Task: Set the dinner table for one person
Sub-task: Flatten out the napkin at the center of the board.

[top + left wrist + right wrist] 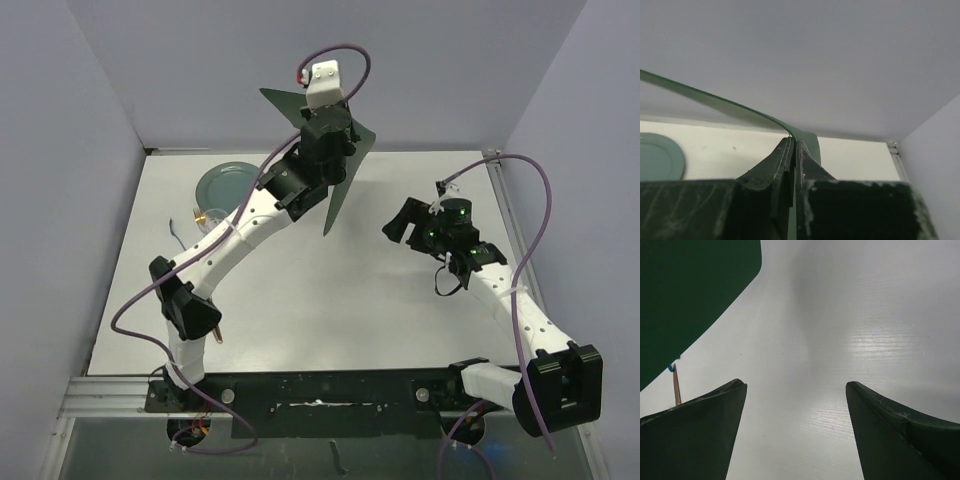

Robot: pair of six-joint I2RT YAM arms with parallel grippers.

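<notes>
Left gripper (793, 145) clamps a dark green placemat (342, 200) held up above the dinner table (330, 300); right gripper (796, 385) hangs over it, wide open, empty.

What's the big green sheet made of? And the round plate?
The green placemat looks like thin, flexible plastic or vinyl with a matte finish: it bends in a smooth curve where the left gripper pinches it. The plate is pale grey-green with a raised rim, maybe glazed ceramic or hard plastic; the pictures cannot settle which.
</notes>
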